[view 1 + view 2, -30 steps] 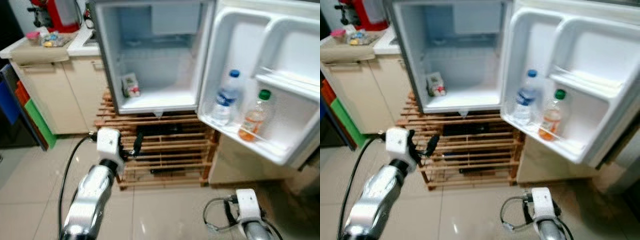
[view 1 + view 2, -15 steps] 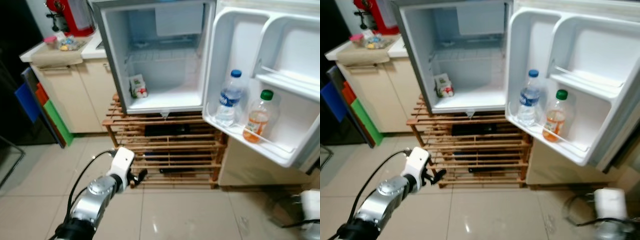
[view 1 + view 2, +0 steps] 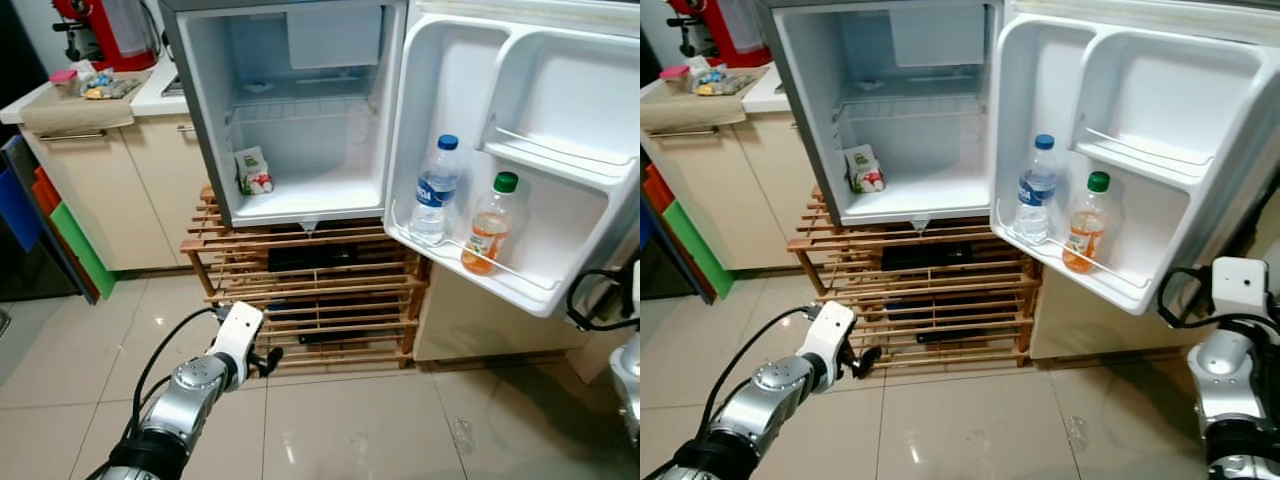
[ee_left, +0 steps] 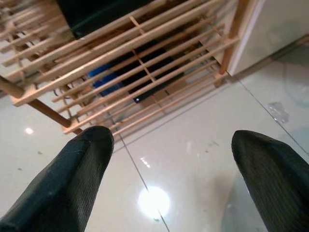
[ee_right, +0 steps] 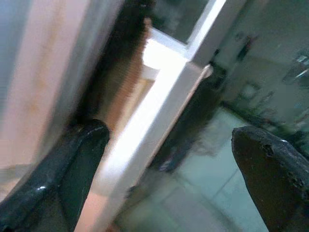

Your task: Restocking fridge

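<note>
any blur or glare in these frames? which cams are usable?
Eye views: sharp, evenly lit; mild glare on the floor tiles. Left wrist view: crisp on the wooden rack, one bright lamp reflection on the tile, fingers soft. Right wrist view: heavily motion-blurred, dim, blown-out white edge; not usable.

Glossy pale floor tiles (image 3: 350, 430) reflecting a ceiling light. A slatted wooden rack (image 3: 320, 290) stands at the far side. To its left, beige cabinets (image 3: 110, 200) with a light bench (image 3: 60, 105) on top, carrying a red appliance (image 3: 105, 30).
</note>
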